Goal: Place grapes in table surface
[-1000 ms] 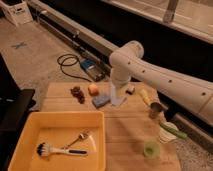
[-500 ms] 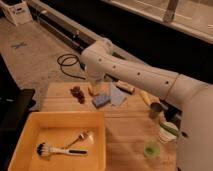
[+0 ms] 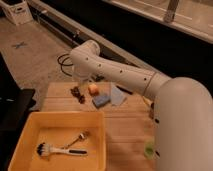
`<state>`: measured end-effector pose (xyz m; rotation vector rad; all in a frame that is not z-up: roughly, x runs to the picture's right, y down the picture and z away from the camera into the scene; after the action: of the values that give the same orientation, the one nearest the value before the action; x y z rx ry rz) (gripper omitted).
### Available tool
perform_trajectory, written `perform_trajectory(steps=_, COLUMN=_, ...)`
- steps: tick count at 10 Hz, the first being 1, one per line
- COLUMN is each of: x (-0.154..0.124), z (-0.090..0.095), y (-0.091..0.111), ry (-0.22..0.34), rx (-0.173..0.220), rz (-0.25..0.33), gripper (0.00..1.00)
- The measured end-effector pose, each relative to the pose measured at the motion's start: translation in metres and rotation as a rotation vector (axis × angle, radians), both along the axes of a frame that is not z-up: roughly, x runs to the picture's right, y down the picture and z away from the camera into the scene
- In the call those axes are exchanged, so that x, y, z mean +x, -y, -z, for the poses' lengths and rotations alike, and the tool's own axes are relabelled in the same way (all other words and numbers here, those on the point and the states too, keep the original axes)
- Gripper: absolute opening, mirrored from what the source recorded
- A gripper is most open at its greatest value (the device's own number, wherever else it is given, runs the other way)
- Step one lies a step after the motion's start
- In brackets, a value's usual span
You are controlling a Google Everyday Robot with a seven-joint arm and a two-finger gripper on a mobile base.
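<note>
My arm (image 3: 117, 72) has swung further toward 9 o'clock since half a second ago. A second ago the wrist hung over the pale blue cloth, and then it was by the orange cube (image 3: 93, 89). Now it drops from the elbow at the far left end of the desk (image 3: 127, 125), and my jaws sit just at 12 o'clock from the grapes (image 3: 76, 93). The jaws are spread wide and carry nothing. I cannot tell whether they touch the bunch or hang clear of it.

The grapes lie on the wooden desk where they lay in both earlier frames, at 9 o'clock from the orange cube and near it. The cube and the blue block have not shifted either. The block lies at 5 o'clock from the cube, with the pale blue cloth (image 3: 118, 95) just beside it at 3 o'clock.

At 6 o'clock from the grapes the yellow tray (image 3: 50, 116) is in the same spot, and the brush (image 3: 57, 150) and fork (image 3: 80, 136) lie in it as before.

The upper part of my arm now fills the 4 o'clock corner of the view. It covers the right end of the desk, where several small things showed earlier. Only a sliver of the green cup (image 3: 149, 147) shows past it.
</note>
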<state>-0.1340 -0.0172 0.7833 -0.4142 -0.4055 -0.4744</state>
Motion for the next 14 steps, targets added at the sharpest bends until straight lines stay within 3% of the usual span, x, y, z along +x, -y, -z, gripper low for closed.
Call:
perform_trajectory(steps=4, x=0.002, z=0.000, y=0.000, ry=-0.002, rx=-0.003, rz=0.000, gripper=0.65)
perform_trajectory(steps=6, x=0.000, z=-0.009, y=-0.004, ry=-0.031, rx=-0.024, rz=-0.001, gripper=0.65)
perform_trajectory(steps=9, x=-0.023, z=-0.042, y=-0.022, ry=-0.053, rx=-0.070, rz=-0.009, gripper=0.65)
perform_trajectory(steps=12, x=-0.045, z=-0.091, y=-0.036, ry=-0.142, rx=-0.120, rz=-0.004, gripper=0.65)
perform_trajectory(steps=14, x=-0.046, z=-0.113, y=-0.038, ry=-0.216, rx=-0.157, rz=-0.066, gripper=0.65)
